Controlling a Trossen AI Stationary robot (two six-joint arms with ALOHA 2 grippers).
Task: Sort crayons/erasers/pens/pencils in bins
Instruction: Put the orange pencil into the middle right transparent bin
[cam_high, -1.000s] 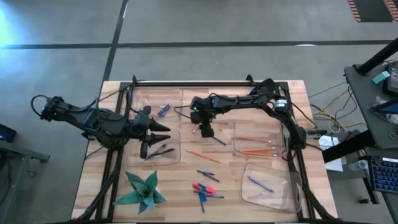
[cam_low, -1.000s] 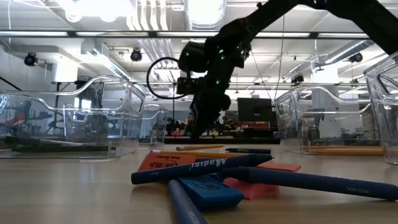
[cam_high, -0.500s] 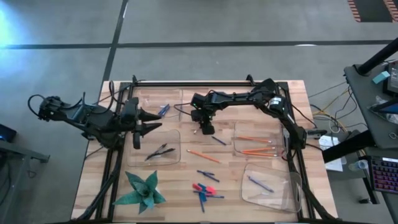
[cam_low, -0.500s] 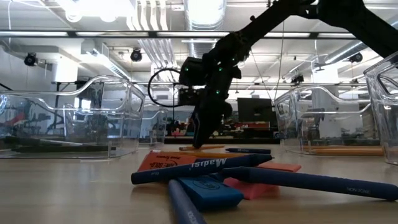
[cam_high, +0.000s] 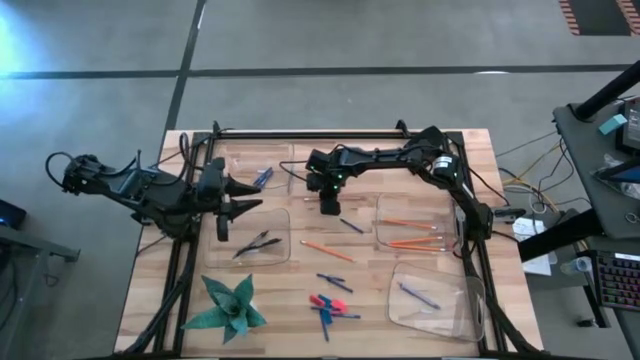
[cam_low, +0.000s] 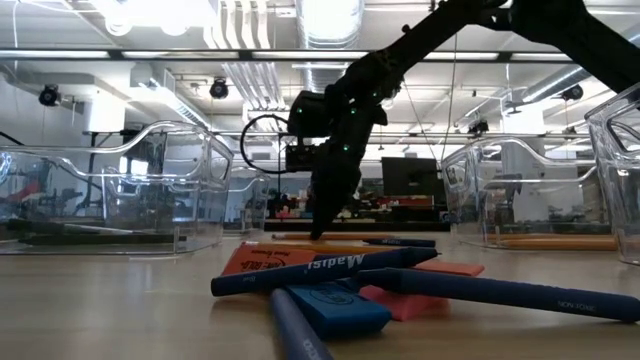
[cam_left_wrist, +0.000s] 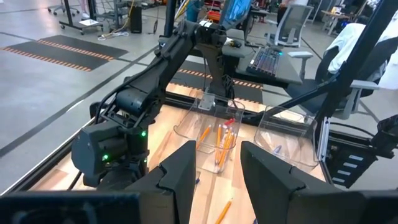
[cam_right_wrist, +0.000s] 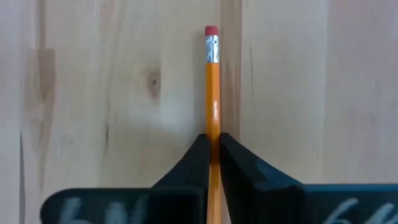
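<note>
An orange pencil (cam_right_wrist: 212, 81) lies on the wooden table between the bins, its pink eraser end pointing away from the wrist camera. My right gripper (cam_right_wrist: 213, 155) (cam_high: 328, 208) stands over it, pointing down, shut on it. Another pencil (cam_high: 325, 250) lies loose nearer the front. More pencils (cam_high: 410, 232) rest in the right bin (cam_high: 382, 205). A pink and a blue eraser (cam_high: 325, 302) lie among blue sticks near the front edge. My left gripper (cam_high: 240, 205) hovers open and empty beside the left bins. My right gripper pinches the pencil's shaft (cam_right_wrist: 213, 127) between its two fingers, one pad on each long side, back from the eraser end. The fingers come from above, pointing down. In the low view the pencil (cam_low: 320, 237) lies flat on the table under the fingertips.
A far-left bin (cam_high: 232, 160) holds blue sticks (cam_high: 262, 177). The near-left bin (cam_high: 280, 255) holds dark pens (cam_high: 258, 243), and the near-right bin (cam_high: 450, 310) a blue stick (cam_high: 418, 295). A green folded-paper plant (cam_high: 232, 305) sits at the front left. Loose blue sticks (cam_high: 350, 226) lie mid-table.
My left gripper has drawn back from over the near-left bin toward the table's left and far side. My right gripper has sunk a little to the table at the pencil.
</note>
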